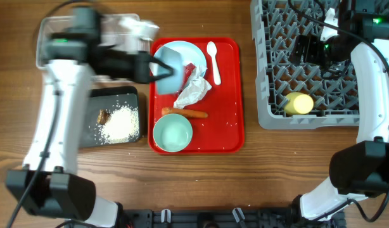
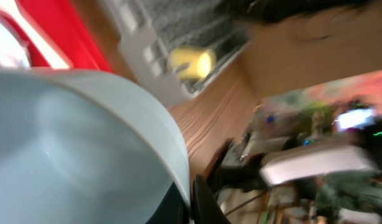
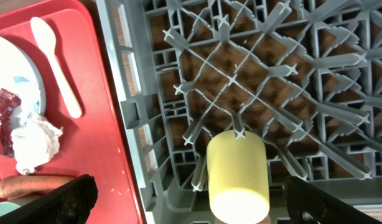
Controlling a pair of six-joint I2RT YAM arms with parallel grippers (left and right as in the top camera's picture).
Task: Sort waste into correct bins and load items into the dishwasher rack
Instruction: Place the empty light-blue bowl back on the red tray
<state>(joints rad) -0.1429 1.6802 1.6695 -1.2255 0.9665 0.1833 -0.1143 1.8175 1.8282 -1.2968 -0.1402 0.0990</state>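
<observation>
My left gripper is shut on the rim of a pale-blue bowl and holds it tilted above the round pale-blue plate on the red tray. The bowl fills the left wrist view, with a finger at its rim. A red wrapper, white tissue, carrot, second bowl and white spoon lie on the tray. The yellow cup lies in the grey rack. My right gripper is open and empty above the rack, over the cup.
The black tray at left holds white rice and a brown scrap. The clear tub sits behind it, partly under my left arm. The red tray has scattered rice grains.
</observation>
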